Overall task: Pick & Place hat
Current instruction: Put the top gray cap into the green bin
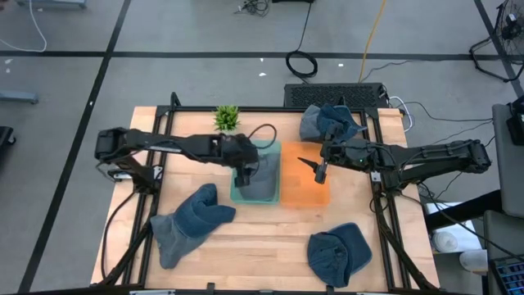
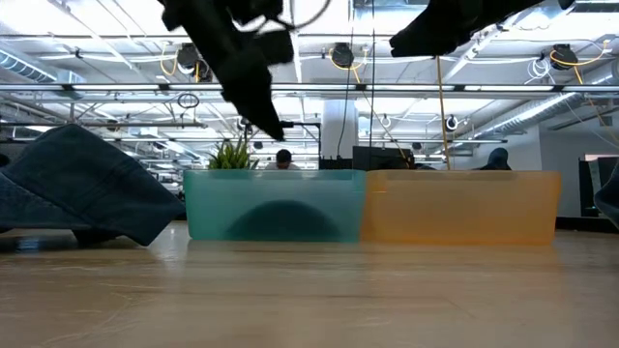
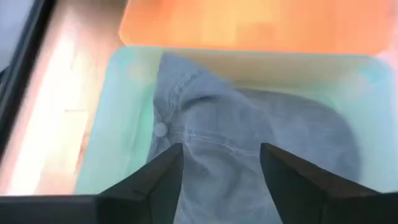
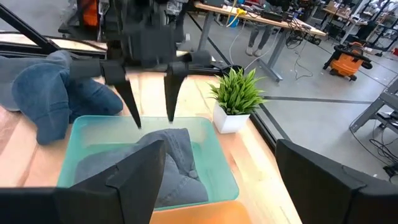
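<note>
A grey-blue denim hat (image 1: 262,185) lies crumpled on the floor of the teal bin (image 1: 273,149), its crown button up in the left wrist view (image 3: 261,137). Through the bin's wall it shows as a dark mound (image 2: 285,220). My left gripper (image 1: 244,175) hangs open just above the hat, fingers pointing down and clear of it (image 3: 221,168) (image 4: 153,119). My right gripper (image 1: 316,170) is open and holds nothing, raised over the orange bin (image 1: 307,193) beside the teal one (image 4: 217,183).
Three more denim hats lie on the table: one left of the bins (image 1: 192,221), one near the right near edge (image 1: 338,254), one at the far edge (image 1: 327,123). A small potted plant (image 1: 227,117) stands behind the teal bin. Bare wood lies between the bins and the near edge.
</note>
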